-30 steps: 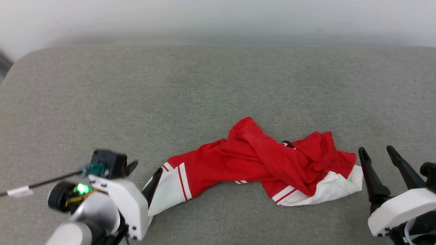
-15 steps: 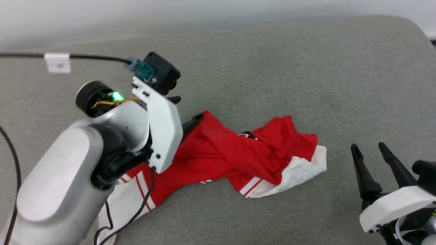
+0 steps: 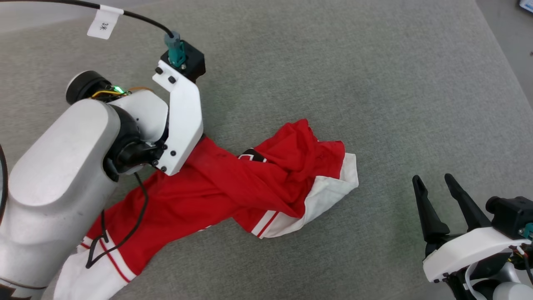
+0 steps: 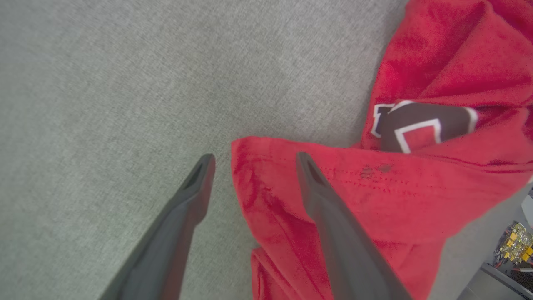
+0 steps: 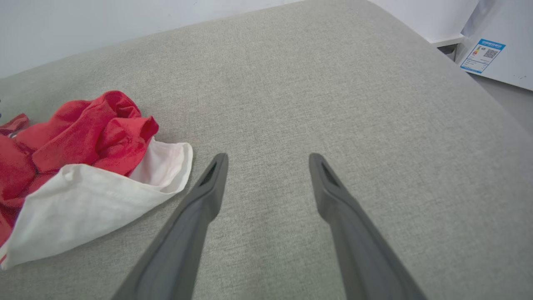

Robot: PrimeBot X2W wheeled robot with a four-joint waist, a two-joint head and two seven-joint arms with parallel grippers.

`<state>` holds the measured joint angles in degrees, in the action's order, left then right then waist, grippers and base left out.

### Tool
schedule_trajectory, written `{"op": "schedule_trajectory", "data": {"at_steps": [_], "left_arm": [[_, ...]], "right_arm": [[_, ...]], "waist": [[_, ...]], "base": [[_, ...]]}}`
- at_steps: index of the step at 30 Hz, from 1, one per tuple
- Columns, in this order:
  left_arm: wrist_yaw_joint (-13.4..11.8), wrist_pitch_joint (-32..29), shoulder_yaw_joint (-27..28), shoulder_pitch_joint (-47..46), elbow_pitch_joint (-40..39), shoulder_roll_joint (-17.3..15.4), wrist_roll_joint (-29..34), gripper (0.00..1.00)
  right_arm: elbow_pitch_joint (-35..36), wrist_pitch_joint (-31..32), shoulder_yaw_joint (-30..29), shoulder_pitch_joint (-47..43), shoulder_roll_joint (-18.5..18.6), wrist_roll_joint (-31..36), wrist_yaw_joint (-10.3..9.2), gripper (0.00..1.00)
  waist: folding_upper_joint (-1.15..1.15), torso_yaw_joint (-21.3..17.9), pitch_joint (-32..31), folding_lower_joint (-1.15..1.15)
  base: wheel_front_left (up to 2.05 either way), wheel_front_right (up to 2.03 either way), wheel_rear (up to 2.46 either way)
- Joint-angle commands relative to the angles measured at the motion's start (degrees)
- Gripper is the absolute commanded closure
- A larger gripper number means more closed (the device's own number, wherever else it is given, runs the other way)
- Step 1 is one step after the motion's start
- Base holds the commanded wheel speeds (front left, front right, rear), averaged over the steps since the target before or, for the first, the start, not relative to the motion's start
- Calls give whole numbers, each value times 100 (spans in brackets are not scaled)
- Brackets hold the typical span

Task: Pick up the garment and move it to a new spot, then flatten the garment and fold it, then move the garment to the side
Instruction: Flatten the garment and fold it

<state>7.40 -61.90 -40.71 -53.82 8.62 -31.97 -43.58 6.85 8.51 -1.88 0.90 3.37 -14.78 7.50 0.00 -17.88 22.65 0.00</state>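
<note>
Find the garment [image 3: 216, 187] crumpled in a long red heap about the middle of the grey cushion [image 3: 333, 62], with one white sleeve toward the right edge and the other, red-striped, trailing toward the near edge at the left. Over its red hem, find the left gripper [image 4: 254, 160] spread wide, one finger above cloth, one above cushion, clamping nothing. Nearer the right edge, apart from the sleeve, find the right gripper [image 3: 434, 178] likewise spread and empty.
</note>
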Motion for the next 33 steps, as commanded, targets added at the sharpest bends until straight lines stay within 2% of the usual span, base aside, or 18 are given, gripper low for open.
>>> {"op": "schedule_trajectory", "data": {"at_steps": [1, 10, 11, 12, 15, 23, 29, 33], "left_arm": [[5, -16, -90, -86, 64, -52, -39, 0], [5, -1, -767, -186, 446, -404, -311, 0], [5, -23, -845, -178, 463, -425, -366, 47], [6, -15, -898, -163, 476, -438, -443, 100], [6, 243, -863, -256, 513, -425, -550, 100], [-61, 1860, -269, -1065, 1087, -303, -130, 100], [-309, 3066, 129, -1771, 1680, -216, 354, 100], [-593, 3821, 307, -2279, 2088, -250, 774, 100]], "right_arm": [[-37, -55, 15, 82, -40, -34, -2, 0], [-228, -241, 107, 171, -57, -85, -2, 0], [-240, -252, 115, 177, -58, -85, -2, 0], [-253, -263, 123, 188, -59, -92, -2, 0], [-295, -294, 139, 247, -58, -142, -2, 0], [-449, -331, 219, 341, -57, -163, -2, 0], [-485, -342, 313, 383, -57, -153, -2, 0], [-519, -364, 382, 397, -57, -121, -2, 0]], "waist": [[0, -177, 171, 0], [0, -301, 352, 0], [0, -305, 378, 0], [0, -308, 400, 0], [0, -320, 443, 0], [0, -392, 391, 0], [0, -460, 412, 0], [0, -512, 470, 0]], "base": [[0, 0, 0], [0, 0, 0], [0, 0, 0], [0, 0, 0], [0, 0, 0], [0, 0, 0], [0, 0, 0], [0, 0, 0]]}}
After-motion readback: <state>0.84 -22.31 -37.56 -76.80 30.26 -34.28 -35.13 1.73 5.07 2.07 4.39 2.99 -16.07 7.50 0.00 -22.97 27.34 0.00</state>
